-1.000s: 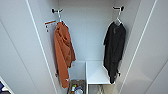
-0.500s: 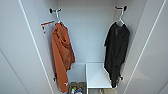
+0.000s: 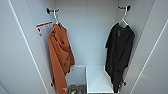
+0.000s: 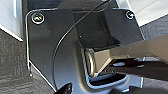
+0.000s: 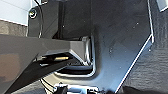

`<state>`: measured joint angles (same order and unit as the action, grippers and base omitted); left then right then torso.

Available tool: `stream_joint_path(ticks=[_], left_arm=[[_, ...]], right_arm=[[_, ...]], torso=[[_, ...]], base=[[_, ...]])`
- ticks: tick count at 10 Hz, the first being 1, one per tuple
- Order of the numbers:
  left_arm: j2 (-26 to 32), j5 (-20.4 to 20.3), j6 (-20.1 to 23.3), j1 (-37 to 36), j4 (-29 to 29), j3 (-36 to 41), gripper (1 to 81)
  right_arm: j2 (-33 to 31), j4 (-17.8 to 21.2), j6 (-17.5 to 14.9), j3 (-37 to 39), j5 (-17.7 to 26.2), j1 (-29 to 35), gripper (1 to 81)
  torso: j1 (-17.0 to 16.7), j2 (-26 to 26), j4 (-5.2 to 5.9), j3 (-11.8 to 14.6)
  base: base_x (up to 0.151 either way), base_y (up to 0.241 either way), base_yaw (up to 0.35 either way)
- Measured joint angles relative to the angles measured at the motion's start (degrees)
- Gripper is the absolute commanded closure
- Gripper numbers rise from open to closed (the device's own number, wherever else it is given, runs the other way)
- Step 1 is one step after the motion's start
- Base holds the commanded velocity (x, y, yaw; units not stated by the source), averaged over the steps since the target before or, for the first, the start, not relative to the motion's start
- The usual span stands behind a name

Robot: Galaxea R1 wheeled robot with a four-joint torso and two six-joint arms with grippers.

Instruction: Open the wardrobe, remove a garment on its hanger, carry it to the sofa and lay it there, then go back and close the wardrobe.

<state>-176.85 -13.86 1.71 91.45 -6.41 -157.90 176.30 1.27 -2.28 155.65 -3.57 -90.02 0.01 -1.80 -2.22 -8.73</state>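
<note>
The wardrobe stands open in front of me in the head view, its white doors swung out at both sides. Inside on the right hangs the garment, a long black T-shirt. It is on the thin white hanger, whose hook rests on a dark peg at the top of the right wall. The shirt's hem reaches down beside a low white shelf.
An orange hooded garment hangs from a peg on the left wall, next to a paper label. A small bin with coloured things sits on the wardrobe floor. Dark grey carpet lies below both arms.
The two garments now sit slightly further apart in the picture, so the camera has come a little closer to the wardrobe. The clothes themselves hang as before.
</note>
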Motion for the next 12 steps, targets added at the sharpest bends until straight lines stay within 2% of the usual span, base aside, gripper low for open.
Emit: stream_joint_path(ticks=[9, 12], left_arm=[[-0.02, -0.02, 0.00, 0.00, 0.00, 0.00, 1.0], [0.00, -0.20, -0.02, -0.59, 0.02, 0.00, 1.0]], right_arm=[[0.00, 0.02, 0.00, 0.11, -0.01, -0.01, 1.0], [0.00, 0.07, 0.00, 0.11, -0.06, 0.46, 1.0]], torso=[[0.00, 0.00, 0.00, 0.00], [0.11, 0.04, 0.00, -0.02]], base=[[0.126, 0.000, 0.000], [0.031, 0.000, 0.000]])
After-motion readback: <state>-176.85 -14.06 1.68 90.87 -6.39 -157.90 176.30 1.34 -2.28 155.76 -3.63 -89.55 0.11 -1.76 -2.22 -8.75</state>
